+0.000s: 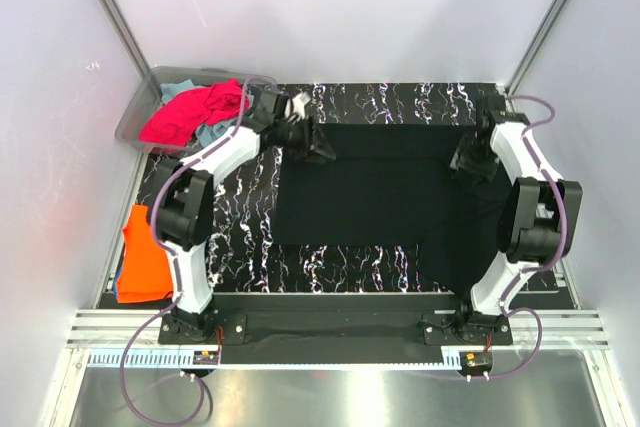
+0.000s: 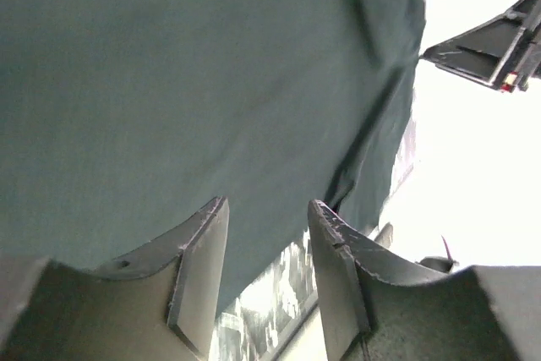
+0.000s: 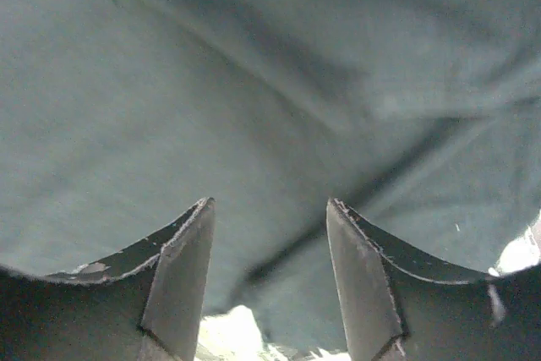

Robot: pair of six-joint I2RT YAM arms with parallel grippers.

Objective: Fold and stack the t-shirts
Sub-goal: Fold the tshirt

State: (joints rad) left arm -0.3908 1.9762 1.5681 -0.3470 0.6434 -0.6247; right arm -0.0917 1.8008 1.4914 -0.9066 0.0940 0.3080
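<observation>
A large black t-shirt [image 1: 380, 197] lies spread flat on the marbled table. My left gripper [image 1: 312, 143] hovers at its far left corner, and in the left wrist view it is open [image 2: 268, 203] over the dark cloth [image 2: 169, 82], with nothing between the fingers. My right gripper [image 1: 470, 163] sits at the shirt's far right edge, open [image 3: 269, 201] just above the wrinkled cloth [image 3: 254, 82]. A magenta-pink t-shirt [image 1: 192, 114] and a teal-blue one [image 1: 212, 133] are heaped in the bin. An orange t-shirt [image 1: 146, 252] lies folded at the left edge.
The clear plastic bin [image 1: 135, 119] stands at the far left corner of the table. A blue cloth edge [image 1: 119, 285] shows under the orange t-shirt. White walls close in on both sides and behind. The arm bases [image 1: 200, 325] sit on a black rail at the near edge.
</observation>
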